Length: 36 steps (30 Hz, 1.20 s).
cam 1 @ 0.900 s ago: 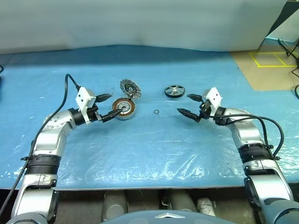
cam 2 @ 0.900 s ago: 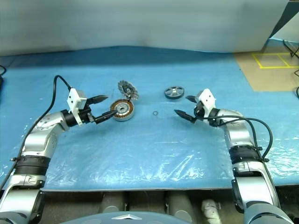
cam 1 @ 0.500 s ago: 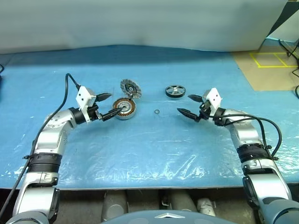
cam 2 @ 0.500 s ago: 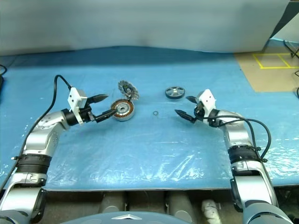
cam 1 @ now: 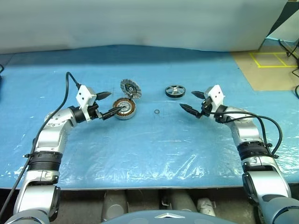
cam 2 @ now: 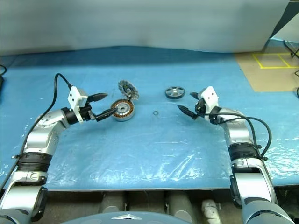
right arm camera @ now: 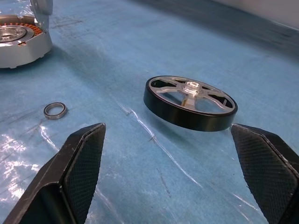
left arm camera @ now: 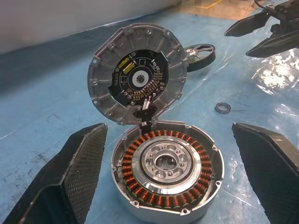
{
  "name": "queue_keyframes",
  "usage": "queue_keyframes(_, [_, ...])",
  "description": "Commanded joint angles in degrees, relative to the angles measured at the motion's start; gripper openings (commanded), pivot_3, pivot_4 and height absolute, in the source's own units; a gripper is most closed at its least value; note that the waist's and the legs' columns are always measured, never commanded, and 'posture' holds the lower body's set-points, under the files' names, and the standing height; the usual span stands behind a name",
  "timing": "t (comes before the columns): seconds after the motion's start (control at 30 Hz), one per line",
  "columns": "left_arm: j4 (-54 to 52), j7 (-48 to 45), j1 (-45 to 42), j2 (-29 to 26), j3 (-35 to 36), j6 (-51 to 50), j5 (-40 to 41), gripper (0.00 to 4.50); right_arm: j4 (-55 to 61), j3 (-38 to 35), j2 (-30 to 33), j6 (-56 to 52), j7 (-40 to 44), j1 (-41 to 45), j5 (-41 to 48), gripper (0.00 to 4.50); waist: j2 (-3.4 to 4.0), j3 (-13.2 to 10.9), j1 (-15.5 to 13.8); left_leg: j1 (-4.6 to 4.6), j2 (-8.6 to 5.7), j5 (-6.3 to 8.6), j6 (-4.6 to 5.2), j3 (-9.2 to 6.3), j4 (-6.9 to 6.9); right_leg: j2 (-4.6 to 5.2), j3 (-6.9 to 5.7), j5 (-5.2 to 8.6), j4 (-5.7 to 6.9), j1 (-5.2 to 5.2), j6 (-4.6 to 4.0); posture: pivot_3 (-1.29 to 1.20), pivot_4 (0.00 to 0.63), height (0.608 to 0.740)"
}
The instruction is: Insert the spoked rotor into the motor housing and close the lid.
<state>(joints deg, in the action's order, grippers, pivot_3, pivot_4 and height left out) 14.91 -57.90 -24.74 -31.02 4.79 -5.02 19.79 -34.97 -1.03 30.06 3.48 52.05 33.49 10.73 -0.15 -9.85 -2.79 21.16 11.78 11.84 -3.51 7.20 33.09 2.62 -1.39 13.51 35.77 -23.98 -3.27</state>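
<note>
The motor housing [cam 1: 124, 108] lies on the blue sheet with its copper windings [left arm camera: 140, 189] showing. Its ribbed lid [cam 1: 130, 87] stands tilted up at the far edge, dark centre facing me. My left gripper [cam 1: 112, 103] is open just left of the housing, and in the left wrist view the housing sits ahead between the two fingers. The spoked rotor [cam 1: 174, 90] lies flat farther right, a dark wheel with silver spokes [right arm camera: 190, 102]. My right gripper [cam 1: 188, 100] is open and empty, just right of the rotor and a little nearer to me.
A small metal ring [cam 1: 156, 112] lies on the sheet between housing and rotor. The blue plastic sheet [cam 1: 149, 149] covers the table up to its front edge. Brown floor with yellow tape [cam 1: 268, 60] shows at the far right.
My right gripper has shifted a little away from me, closer to the rotor. The left gripper has stayed by the housing, and both remain open.
</note>
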Motion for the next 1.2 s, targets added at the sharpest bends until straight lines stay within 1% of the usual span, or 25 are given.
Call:
queue_keyframes(0.03, [-0.64,-0.02,-0.91,-0.55,0.37,1.38,-0.37,4.50,1.55,-1.39,0.50,0.76,-0.45,0.81,0.28,4.47,0.00,0.00,0.01,0.01,0.00,0.00,0.00,0.00,0.00,0.00,0.00,0.00,0.00,0.00,0.00,0.00,0.150,0.740])
queue_keyframes(0.17, [-0.20,-0.70,-1.07,-1.01,0.09,1.63,-0.91,4.50,2.53,-1.37,0.39,0.39,-1.08,0.35,0.24,4.47,0.00,0.00,0.00,0.00,0.00,0.00,0.00,0.00,0.00,0.00,0.00,0.00,0.01,0.00,0.00,0.00,0.150,0.740])
queue_keyframes(0.3, [2.31,-3.40,-3.16,-2.99,-2.22,4.68,-4.22,4.50,3.25,-1.16,0.11,0.13,-1.81,-0.03,0.16,4.47,0.00,0.00,-0.08,-0.01,0.00,0.00,0.00,0.00,0.00,0.00,0.00,0.00,0.02,0.00,0.00,0.00,0.150,0.740])
queue_keyframes(0.43, [8.55,-8.62,-9.79,-6.42,-6.81,11.91,-9.97,4.50,2.52,-0.88,-0.18,0.38,-2.13,0.48,-0.12,4.47,0.00,0.00,-0.14,-0.01,0.00,-0.01,0.01,0.00,0.03,0.00,-0.01,0.00,0.02,0.00,0.00,0.00,0.150,0.740])
queue_keyframes(0.57, [18.57,-20.80,-21.63,-8.91,-13.94,23.10,-15.50,4.50,1.04,-0.75,-0.50,1.14,-1.80,1.30,-0.49,4.47,0.00,0.00,-0.82,-0.03,-0.01,-0.01,0.01,0.00,0.06,0.01,-0.01,-0.01,0.03,0.00,0.01,0.00,0.150,0.740])
queue_keyframes(0.7, [29.59,-29.28,-30.51,-8.03,-18.63,32.96,-19.07,4.50,0.83,-0.80,-0.87,1.86,-1.58,0.86,-0.59,4.47,0.02,0.01,-1.19,-0.05,-0.03,-0.02,0.00,0.01,0.03,0.04,0.00,-0.04,0.07,0.00,0.06,0.00,0.150,0.740])
queue_keyframes(0.73, [32.27,-30.82,-32.53,-7.49,-19.44,35.11,-19.80,4.50,1.13,-0.86,-1.02,1.97,-1.66,0.52,-0.52,4.47,0.02,0.01,-1.20,-0.04,-0.03,-0.02,0.00,0.01,0.03,0.03,0.00,-0.13,0.11,0.00,0.21,0.00,0.150,0.740])
queue_keyframes(0.83, [39.56,-34.13,-38.18,-5.66,-21.55,40.03,-21.86,4.50,3.00,-1.32,-1.05,2.07,-2.13,-1.17,-0.16,4.47,0.01,0.01,-1.30,-0.01,-0.01,-0.02,-0.01,0.01,0.01,0.00,-0.02,-0.14,0.11,0.00,0.23,0.00,0.150,0.740])
queue_keyframes(1.0, [48.07,-34.60,-43.30,-3.85,-24.36,45.81,-24.97,4.50,5.20,-2.37,-0.96,2.04,-3.77,-3.25,0.03,4.47,0.00,0.00,-1.51,0.10,-0.02,-0.01,-0.01,0.00,0.02,0.01,-0.04,-0.15,0.09,0.00,0.24,0.00,0.150,0.740])
queue_keyframes(1.2, [53.45,-33.92,-44.76,-2.49,-25.89,50.36,-29.81,4.50,6.63,-2.86,-0.83,2.03,-4.98,-4.94,0.34,4.47,-0.02,-0.01,-1.55,0.20,-0.03,-0.01,-0.02,-0.01,0.02,0.00,-0.04,-0.16,0.13,0.01,0.26,0.00,0.150,0.740])
